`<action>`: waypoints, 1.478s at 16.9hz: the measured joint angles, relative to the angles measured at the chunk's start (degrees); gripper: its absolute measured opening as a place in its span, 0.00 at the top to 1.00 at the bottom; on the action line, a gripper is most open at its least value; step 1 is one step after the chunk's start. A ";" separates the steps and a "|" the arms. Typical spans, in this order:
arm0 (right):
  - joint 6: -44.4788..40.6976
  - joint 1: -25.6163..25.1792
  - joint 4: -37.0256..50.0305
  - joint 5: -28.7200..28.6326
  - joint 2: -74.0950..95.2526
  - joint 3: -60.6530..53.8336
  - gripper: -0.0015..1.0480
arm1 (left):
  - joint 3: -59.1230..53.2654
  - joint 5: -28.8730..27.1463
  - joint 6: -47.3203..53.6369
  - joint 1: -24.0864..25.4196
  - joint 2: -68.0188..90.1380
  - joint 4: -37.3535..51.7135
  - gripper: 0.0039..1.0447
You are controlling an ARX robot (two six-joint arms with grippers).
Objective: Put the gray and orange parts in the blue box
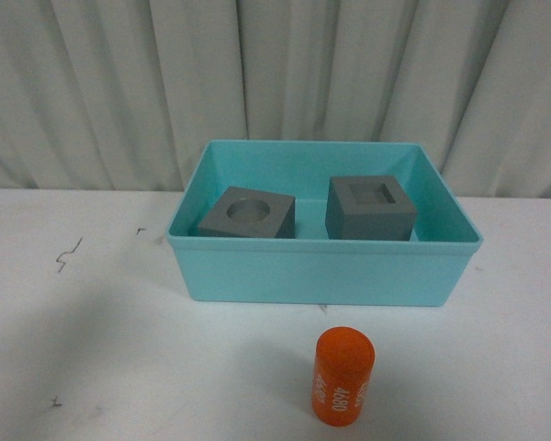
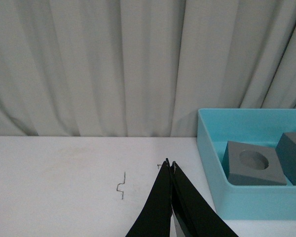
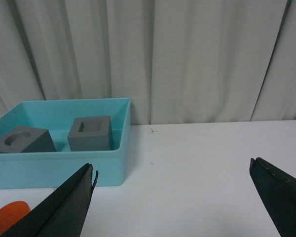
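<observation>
Right gripper (image 3: 173, 165): jaws wide apart, apparently readied for orange cylinder (image 1: 342, 377) lying outside on tabletop (image 1: 119, 322). Left gripper (image 2: 170, 165): closed, empty. Gray cubes (image 1: 248, 213): both inside blue box (image 1: 321, 271).

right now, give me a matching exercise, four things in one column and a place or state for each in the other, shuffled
1. round-recess cube
2. square-recess cube
3. cylinder
4. left gripper

a. in the box, right half
b. shut, holding nothing
c. in the box, left half
d. on the table, outside the box

Pairs: 1-c, 2-a, 3-d, 4-b
</observation>
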 joint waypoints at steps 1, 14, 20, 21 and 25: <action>0.00 0.00 0.00 0.00 0.00 0.00 0.06 | -1.11 3.06 0.00 2.25 -2.19 -1.18 0.99; 0.00 0.00 0.00 0.00 0.00 0.00 0.06 | -8.37 4.63 -0.02 4.42 -24.55 -15.08 0.99; 0.00 0.00 0.00 0.00 0.00 0.00 0.06 | -8.37 4.63 -0.02 4.42 -33.31 -23.61 0.99; 0.00 0.00 0.02 0.00 0.00 0.00 0.06 | -8.37 4.63 -0.02 4.42 -34.32 -24.96 0.99; 0.00 0.00 0.00 0.00 0.00 0.00 0.06 | -8.37 4.63 -0.02 4.42 -39.06 -29.59 0.99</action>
